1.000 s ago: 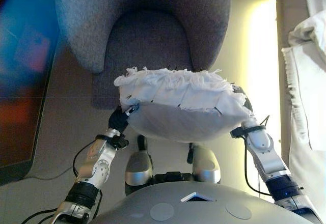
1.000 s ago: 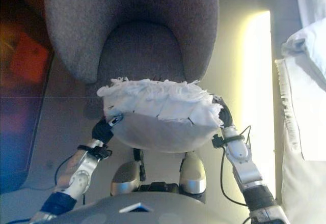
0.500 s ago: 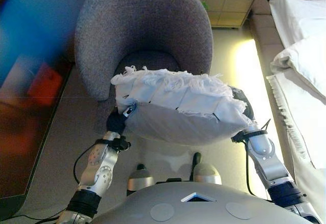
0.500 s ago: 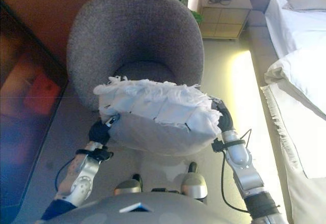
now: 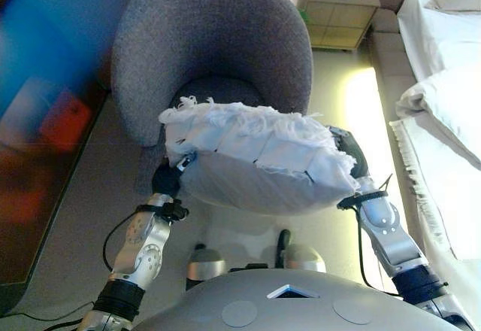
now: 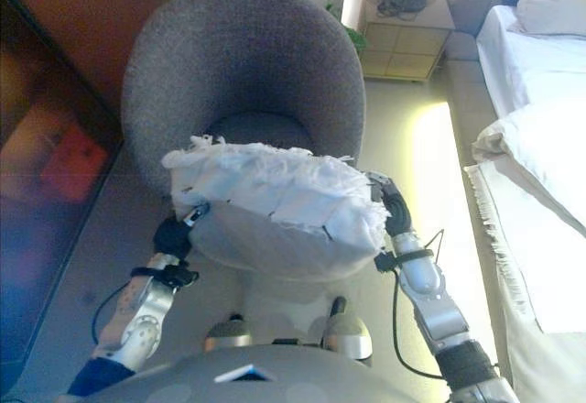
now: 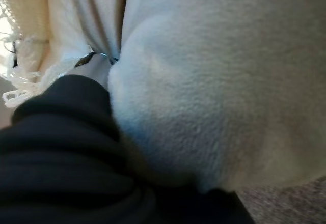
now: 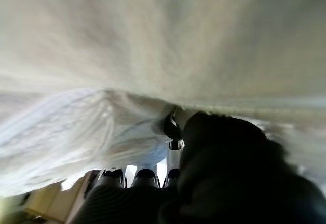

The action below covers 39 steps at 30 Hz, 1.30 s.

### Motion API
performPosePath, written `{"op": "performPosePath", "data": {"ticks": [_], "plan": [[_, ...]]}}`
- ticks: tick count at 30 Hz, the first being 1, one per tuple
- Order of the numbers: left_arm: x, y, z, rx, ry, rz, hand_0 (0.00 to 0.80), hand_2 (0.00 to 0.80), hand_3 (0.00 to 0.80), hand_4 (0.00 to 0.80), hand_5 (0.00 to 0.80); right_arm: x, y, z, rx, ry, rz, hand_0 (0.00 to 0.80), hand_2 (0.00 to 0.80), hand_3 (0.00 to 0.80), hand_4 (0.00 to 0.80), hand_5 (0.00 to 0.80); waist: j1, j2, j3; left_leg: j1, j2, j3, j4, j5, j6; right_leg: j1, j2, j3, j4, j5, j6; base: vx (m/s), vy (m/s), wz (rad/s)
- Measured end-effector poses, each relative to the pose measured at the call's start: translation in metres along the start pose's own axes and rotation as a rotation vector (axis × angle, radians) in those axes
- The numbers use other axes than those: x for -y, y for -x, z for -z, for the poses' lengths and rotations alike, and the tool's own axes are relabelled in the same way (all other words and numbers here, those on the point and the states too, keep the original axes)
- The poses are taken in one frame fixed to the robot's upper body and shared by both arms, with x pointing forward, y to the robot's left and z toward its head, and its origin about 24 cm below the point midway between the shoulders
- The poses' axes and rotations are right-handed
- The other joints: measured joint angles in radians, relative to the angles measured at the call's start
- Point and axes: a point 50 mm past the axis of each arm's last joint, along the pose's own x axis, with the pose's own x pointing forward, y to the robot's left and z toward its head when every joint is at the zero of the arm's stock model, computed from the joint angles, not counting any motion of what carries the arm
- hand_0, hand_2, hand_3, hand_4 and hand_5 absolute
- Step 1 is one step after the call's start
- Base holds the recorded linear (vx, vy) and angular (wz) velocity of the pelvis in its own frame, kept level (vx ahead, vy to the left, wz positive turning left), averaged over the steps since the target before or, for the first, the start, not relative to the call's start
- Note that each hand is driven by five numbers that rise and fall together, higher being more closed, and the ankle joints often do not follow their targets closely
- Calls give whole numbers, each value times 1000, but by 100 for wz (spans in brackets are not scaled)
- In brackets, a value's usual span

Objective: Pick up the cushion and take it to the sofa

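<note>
The left hand (image 5: 167, 179) is pressed against one end of the cushion (image 5: 255, 158) and the right hand (image 5: 347, 150) against the other, so the bulky cushion is squeezed and carried between them. How far either hand's fingers are curled cannot be told, since they are largely buried in the fabric. The cushion is held in mid-frame, clear of the floor, fringed side up, just in front of the grey armchair (image 5: 218, 41). Open floor (image 5: 353, 105) runs up the right of centre, bounded by white bedding (image 5: 443, 113) at the right edge.
</note>
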Motion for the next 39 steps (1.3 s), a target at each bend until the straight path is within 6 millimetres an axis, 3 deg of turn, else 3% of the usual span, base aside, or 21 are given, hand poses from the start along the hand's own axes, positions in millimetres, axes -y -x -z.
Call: {"op": "performPosePath", "data": {"ticks": [2,4,5,6,7,8,10,12,13,18,21,22,23,24,25,27,29,30,34,36,39], "plan": [[2,0,2,-1,15,2,800,800,800,800,800,2,-2,-2,14,5,3,800,800,800,800,800,7,-8,21,-36,3,-1,68,20,15,-2,2,3,-7,-2,-4,187,-54,-16],[7,2,8,-15,36,7,800,800,800,800,800,4,-2,-3,20,-1,2,800,800,800,800,800,13,-19,39,-55,-85,-51,77,-4,7,-7,-25,26,-49,-4,0,167,38,-43],[15,1,13,-10,72,18,800,800,800,800,800,13,-2,-9,43,43,-6,800,800,800,800,800,29,65,41,-53,-56,-56,1,-55,51,-49,24,23,41,-39,14,216,81,-68],[19,-2,6,18,70,41,800,800,800,800,800,16,-5,-14,68,55,-7,800,800,800,800,800,46,91,71,-43,-27,-41,-22,-74,-41,-132,32,26,324,-138,-14,306,97,-58],[13,-2,1,20,41,33,800,800,800,800,800,8,-4,-13,68,30,-17,800,800,800,800,800,56,62,79,-51,-38,-24,-7,-69,-47,-165,7,34,503,-279,-18,374,90,-23],[7,-2,-2,17,21,21,800,800,800,800,800,3,-3,-12,64,24,-32,800,800,800,800,800,52,45,87,-53,-49,-37,10,-68,-60,-124,7,36,476,-340,-46,450,92,22],[10,-4,2,11,40,20,800,800,800,800,800,3,-3,-11,58,18,-23,800,800,800,800,800,52,51,101,-119,-58,-62,62,-71,-59,-93,48,89,391,-304,-65,520,108,44],[13,-4,4,13,54,20,800,800,800,800,800,0,-3,-11,62,1,-25,800,800,800,800,800,75,34,113,-150,-110,-71,-36,-53,-41,-40,56,141,281,-248,-64,588,146,27],[14,-4,5,14,62,19,800,800,800,800,800,0,-3,-11,61,3,-28,800,800,800,800,800,93,39,120,-149,-106,-78,-95,-34,-23,2,72,163,226,-227,-62,595,179,18],[12,-4,2,40,57,14,800,800,800,800,800,-2,-8,-17,101,3,-58,800,800,800,800,800,151,67,123,-186,6,-102,-127,15,-37,71,114,221,195,-253,-38,482,281,-15],[13,-12,-1,54,46,24,800,800,800,800,800,-1,-13,-22,127,4,-54,800,800,800,800,800,151,49,118,-203,-12,-56,-33,34,-28,53,17,235,225,-293,20,466,300,-51],[16,-16,-2,64,55,33,800,800,800,800,800,1,-13,-24,133,0,-51,800,800,800,800,800,153,48,116,-204,-21,-2,-12,85,28,36,-28,215,341,-323,45,395,269,-36],[15,-20,-7,72,34,41,800,800,800,800,800,-3,-12,-22,124,-33,-37,800,800,800,800,800,162,9,109,-202,-53,29,11,53,47,8,-94,190,538,-369,78,390,251,-20],[13,-21,-11,78,17,48,800,800,800,800,800,-6,-9,-19,111,-54,-29,800,800,800,800,800,164,-26,88,-200,-84,42,29,28,68,17,-139,169,640,-366,80,461,261,-1],[10,-21,-15,82,-7,52,800,800,800,800,800,-9,-8,-19,112,-74,-23,800,800,800,800,800,172,-61,70,-204,-113,47,64,-9,74,51,-168,161,637,-245,58,454,241,-11],[7,-22,-20,90,-30,51,800,800,800,800,800,-16,-14,-28,156,-116,-6,800,800,800,800,800,184,-71,60,-201,-134,18,113,-51,76,104,-184,168,547,-179,96,437,201,-20],[7,-24,-21,88,-33,51,800,800,800,800,800,-22,-15,-32,173,-142,-1,800,800,800,800,800,152,-70,57,-158,-170,-39,47,-43,94,82,-172,203,605,-97,120,408,122,27],[7,-25,-22,90,-36,52,800,800,800,800,800,-22,-15,-33,177,-144,2,800,800,800,800,800,140,-64,60,-124,-183,-66,2,-35,107,60,-143,208,639,-146,129,376,52,34],[8,-25,-20,86,-29,53,800,800,800,800,800,-20,-13,-32,173,-139,16,800,800,800,800,800,80,-20,46,-53,-191,-159,-115,-15,128,-71,-46,126,503,-268,99,371,-31,31],[8,-23,-17,71,-39,56,800,800,800,800,800,-19,-8,-27,147,-133,19,800,800,800,800,800,25,-13,45,-28,-207,-215,-154,3,131,-98,-27,121,347,-253,106,388,-81,90],[13,-18,-5,30,-25,65,800,800,800,800,800,-17,-2,-21,112,-119,27,800,800,800,800,800,-20,-22,34,-8,-232,-278,-190,5,131,-164,-35,129,155,-121,106,409,-68,76]]}}
